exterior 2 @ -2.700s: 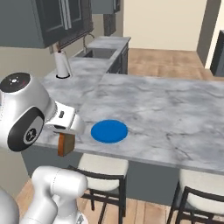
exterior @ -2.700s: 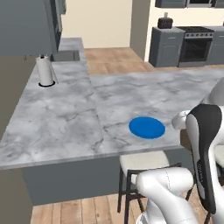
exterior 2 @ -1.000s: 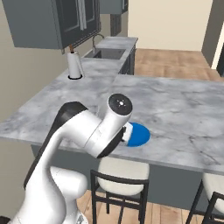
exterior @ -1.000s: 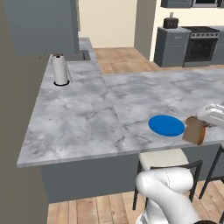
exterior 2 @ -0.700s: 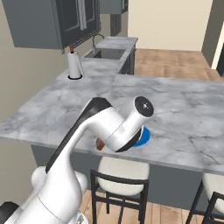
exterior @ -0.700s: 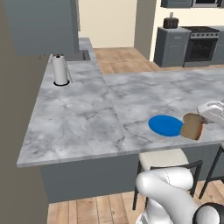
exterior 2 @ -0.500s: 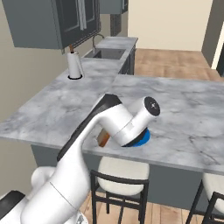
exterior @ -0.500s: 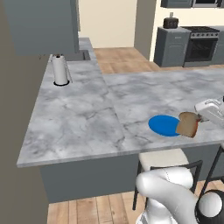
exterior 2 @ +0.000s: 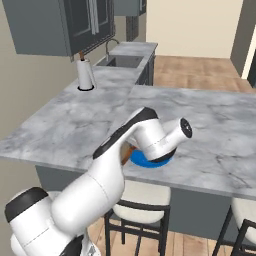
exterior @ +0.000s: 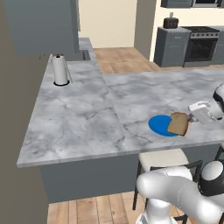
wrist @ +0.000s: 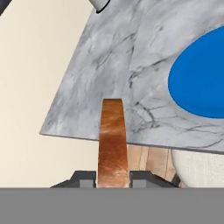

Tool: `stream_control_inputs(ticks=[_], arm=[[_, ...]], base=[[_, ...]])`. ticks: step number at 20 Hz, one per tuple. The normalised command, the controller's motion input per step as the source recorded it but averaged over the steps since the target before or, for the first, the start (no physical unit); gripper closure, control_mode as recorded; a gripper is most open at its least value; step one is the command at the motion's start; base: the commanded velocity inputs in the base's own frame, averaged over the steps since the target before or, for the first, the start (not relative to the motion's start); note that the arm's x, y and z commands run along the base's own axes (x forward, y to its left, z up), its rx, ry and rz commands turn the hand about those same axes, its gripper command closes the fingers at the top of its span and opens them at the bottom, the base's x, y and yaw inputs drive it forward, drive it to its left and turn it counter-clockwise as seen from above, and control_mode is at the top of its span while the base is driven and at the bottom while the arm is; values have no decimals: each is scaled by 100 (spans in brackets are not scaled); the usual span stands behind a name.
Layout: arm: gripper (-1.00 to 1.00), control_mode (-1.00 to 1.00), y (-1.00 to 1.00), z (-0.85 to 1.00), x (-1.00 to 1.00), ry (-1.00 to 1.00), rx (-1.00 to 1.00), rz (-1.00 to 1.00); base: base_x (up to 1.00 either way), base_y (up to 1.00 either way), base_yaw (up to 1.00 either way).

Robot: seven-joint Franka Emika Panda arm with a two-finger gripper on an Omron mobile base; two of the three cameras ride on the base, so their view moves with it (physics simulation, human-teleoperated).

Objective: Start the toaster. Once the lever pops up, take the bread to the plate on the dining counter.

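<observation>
One flat square brown bread (exterior: 178,124) clenched in hand (wrist: 113,177); round glossy blue plate (exterior: 159,126) on veined marble dining counter (exterior: 87,118).

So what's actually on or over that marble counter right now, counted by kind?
Blue plate: 1
Slice of bread, held short of the plate by the shut jaws: 1
Paper towel roll: 1
Total: 3 things on or above the dining counter.

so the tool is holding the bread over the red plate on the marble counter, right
Not quite: the plate is bright blue, not red, as the left base view shows. The tool does grip the bread, but off to the side of the plate on the marble counter, not yet above it.
</observation>
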Motion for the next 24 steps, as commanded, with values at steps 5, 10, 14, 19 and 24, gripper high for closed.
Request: stream_control_inputs(ticks=[5, 10, 14, 19, 24], arm=[[100, -100, -39, -22, 39, -6, 9, 3], [100, -100, -21, -14, 28, -3, 0, 0], [100, -100, -5, -17, 5, -2, 0, -2], [100, -100, 12, -10, 1, 0, 0, -11], [100, -100, 30, -2, 24, 0, -1, -17]], base=[[0, 0, 0], [0, 0, 0], [0, 0, 0], [0, 0, 0], [0, 0, 0]])
